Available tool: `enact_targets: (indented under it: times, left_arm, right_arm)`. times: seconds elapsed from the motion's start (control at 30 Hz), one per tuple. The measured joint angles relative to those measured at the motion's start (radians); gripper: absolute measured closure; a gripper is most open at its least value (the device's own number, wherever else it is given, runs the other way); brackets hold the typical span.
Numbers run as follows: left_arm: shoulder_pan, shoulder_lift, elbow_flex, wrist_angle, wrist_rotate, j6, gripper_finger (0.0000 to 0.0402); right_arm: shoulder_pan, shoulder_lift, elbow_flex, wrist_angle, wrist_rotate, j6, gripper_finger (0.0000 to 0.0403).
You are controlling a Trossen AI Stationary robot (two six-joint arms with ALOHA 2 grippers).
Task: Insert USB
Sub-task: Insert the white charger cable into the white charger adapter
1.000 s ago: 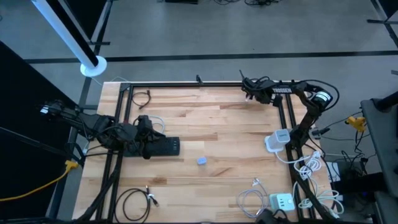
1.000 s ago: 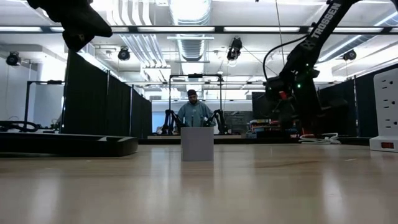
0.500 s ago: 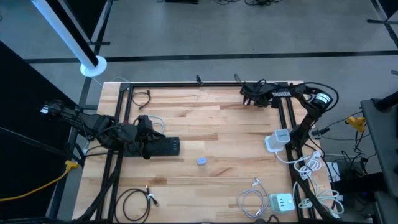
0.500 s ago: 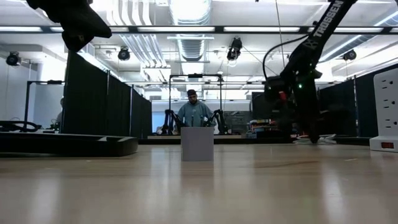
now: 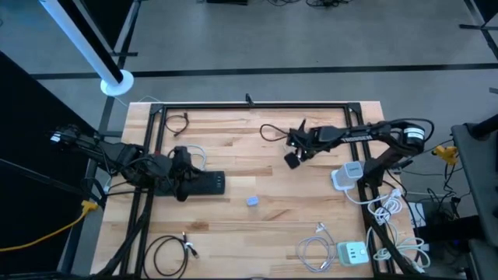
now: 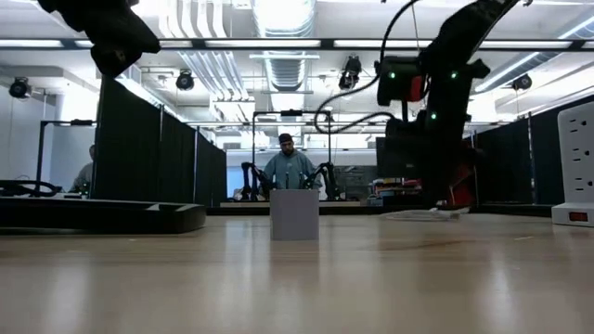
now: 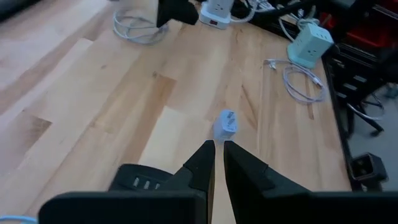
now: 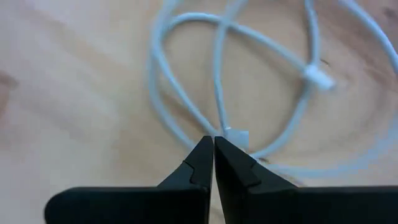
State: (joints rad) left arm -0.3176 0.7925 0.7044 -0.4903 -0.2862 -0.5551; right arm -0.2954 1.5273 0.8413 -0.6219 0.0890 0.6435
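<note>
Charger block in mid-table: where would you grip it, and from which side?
Take the charger block by two opposite flat side faces, jaws descending from straight above. In the low view it stands upright as a plain box with vertical sides, alone on bare table, so nothing crowds it.

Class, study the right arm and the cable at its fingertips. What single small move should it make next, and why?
Probably carry the right gripper toward the small grey-blue adapter, down and left of it in the high view. Its fingers appear shut on the white cable, and the gripper hangs above the table, apart from the adapter. The left gripper waits over the black hub.
</note>
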Motion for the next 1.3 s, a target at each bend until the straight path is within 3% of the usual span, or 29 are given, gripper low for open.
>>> enact_targets:
  times: [0.17,0.43,0.6,0.9,1.13,1.3]
  left_arm:
    - [-0.003,0.0,0.0,-0.007,0.017,-0.003,0.0379]
    - [-0.003,0.001,0.0,-0.007,0.031,0.0,0.0379]
    - [-0.003,0.0,0.0,-0.025,0.038,0.001,0.0379]
    - [-0.003,0.0,0.0,-0.029,0.037,0.0,0.0379]
    - [-0.003,0.001,0.0,-0.029,0.035,0.006,0.0379]
    - [-0.002,0.022,0.0,-0.016,-0.003,0.022,0.0379]
  right_arm:
    - [0.032,-0.007,0.0,-0.006,-0.162,-0.039,0.0366]
    - [0.008,0.006,0.022,-0.006,-0.132,-0.065,0.0225]
    - [-0.022,0.013,0.037,-0.037,-0.062,-0.069,0.0194]
    - [-0.067,0.113,0.031,-0.026,-0.131,-0.124,0.0245]
    - [-0.065,0.094,0.044,-0.024,-0.148,-0.14,0.0386]
    - [-0.067,0.038,0.103,-0.02,-0.188,-0.156,0.0377]
